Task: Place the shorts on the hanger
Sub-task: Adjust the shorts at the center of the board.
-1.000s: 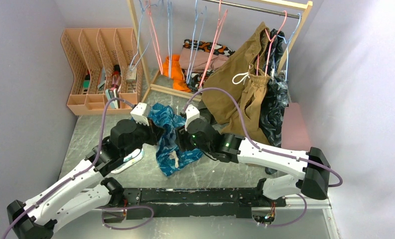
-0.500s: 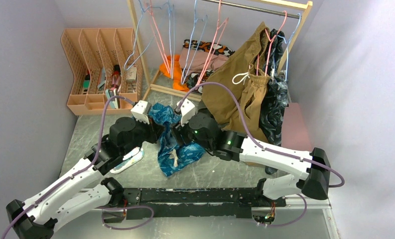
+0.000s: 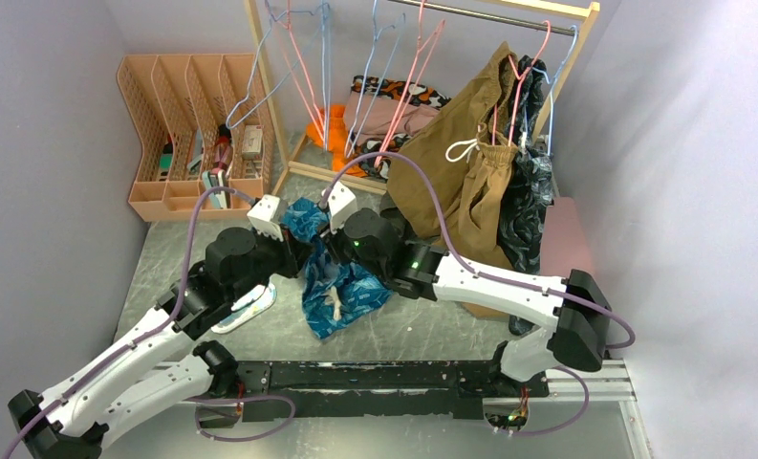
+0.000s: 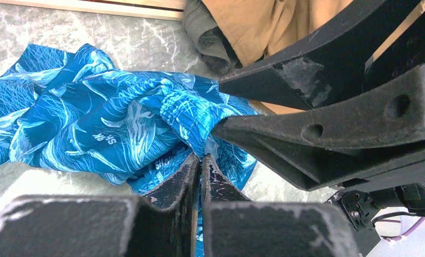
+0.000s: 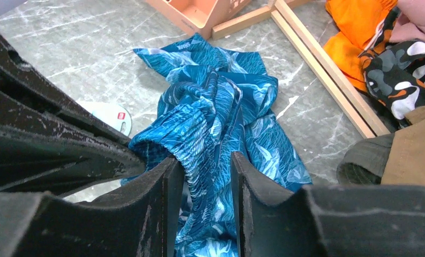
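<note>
The teal-blue leaf-print shorts (image 3: 344,289) lie crumpled on the grey marble table between the two arms, with the cream drawstring near the front. My left gripper (image 3: 310,256) is shut on a fold of the waistband (image 4: 184,110), seen in the left wrist view (image 4: 201,158). My right gripper (image 3: 329,249) is open, and the raised gathered waistband (image 5: 199,128) runs between its two fingers (image 5: 204,163). Thin pink wire hangers (image 3: 416,67) hang on the rail behind, apart from both grippers; another hangs further left (image 3: 296,59).
A wooden clothes rack (image 3: 260,86) stands at the back with light-blue hangers (image 3: 379,48), tan shorts (image 3: 461,177) and a dark garment (image 3: 530,206). Orange and camouflage clothes (image 3: 335,129) lie at its base. A peach file organiser (image 3: 179,105) is back left. A white flat object (image 3: 249,308) lies under the left arm.
My right arm has swung left and forward, bringing its open gripper up against the left gripper over the raised waistband. The hangers on the rail have swung. The left gripper has barely moved.
</note>
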